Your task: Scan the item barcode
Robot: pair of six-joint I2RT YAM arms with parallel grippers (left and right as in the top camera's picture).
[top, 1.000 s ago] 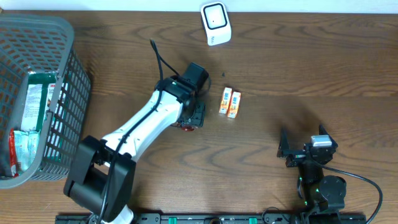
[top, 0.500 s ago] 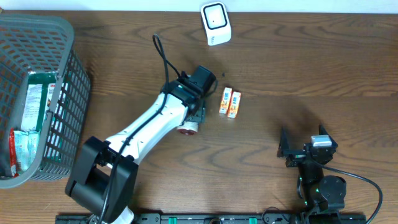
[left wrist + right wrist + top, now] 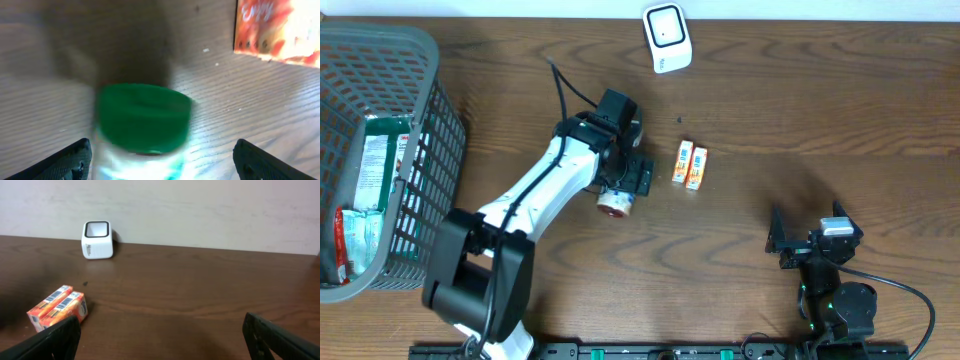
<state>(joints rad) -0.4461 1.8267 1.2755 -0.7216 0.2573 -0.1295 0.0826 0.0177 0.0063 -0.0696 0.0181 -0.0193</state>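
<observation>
The step in hand is judged to be a grasp of the bottle [image 3: 144,117] for scanning, though a release cannot be ruled out. To be done well, the bottle should be gripped across its body, below the green cap [image 3: 145,112], with the label left uncovered. No barcode is visible in these views, so its side should be found before the bottle is presented. The code should then be turned square to the window of the scanner [image 3: 665,36], which stands at the upper centre of the overhead frame, well apart from the bottle. Care is called for with the orange boxes [image 3: 689,165] just right of the bottle.

The left end effector [image 3: 162,150] is open, its fingers [image 3: 65,160] spread wide at the lower corners of the wrist frame. The bottle lies on the table [image 3: 770,110] between them, apparently untouched, cap towards the upper frame. The right end effector [image 3: 161,325] is open and empty, at the lower right of the overhead frame.
</observation>
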